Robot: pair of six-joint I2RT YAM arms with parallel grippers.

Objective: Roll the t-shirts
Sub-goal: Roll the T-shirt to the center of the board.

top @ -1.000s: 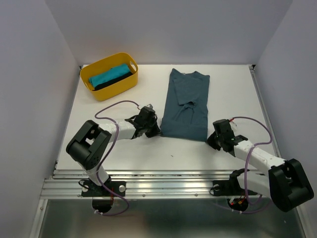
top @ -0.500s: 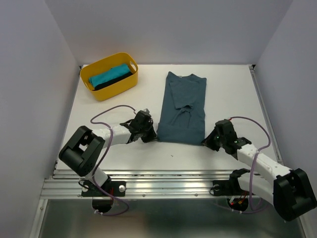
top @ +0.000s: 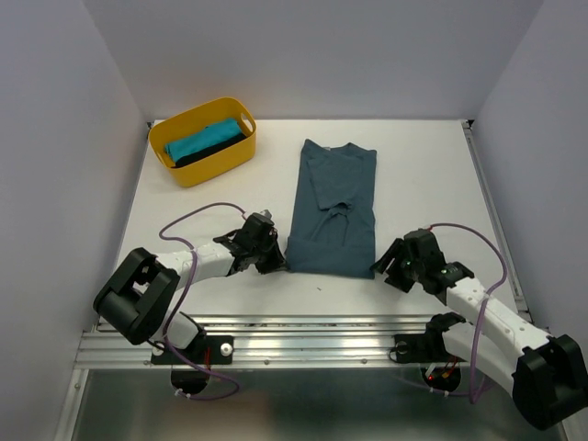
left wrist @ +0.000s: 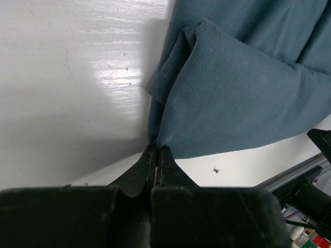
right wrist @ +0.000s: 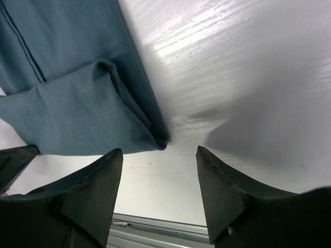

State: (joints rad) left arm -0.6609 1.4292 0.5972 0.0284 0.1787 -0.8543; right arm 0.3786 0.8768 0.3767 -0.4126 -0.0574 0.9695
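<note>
Two near corners, one held: left gripper (left wrist: 156, 151) pinches the slate-blue t-shirt (top: 333, 207) at its near-left hem; right gripper (right wrist: 158, 153) gapes wide beside the near-right corner. The shirt lies folded on the table (top: 432, 175). Next, by my judgement, the right must close on its corner before rolling.

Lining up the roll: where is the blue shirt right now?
Top view: the blue shirt lies mid-table, right of the yellow tub; the left fingers pinch its near-left corner, the open right fingers just off its near-right corner.
</note>
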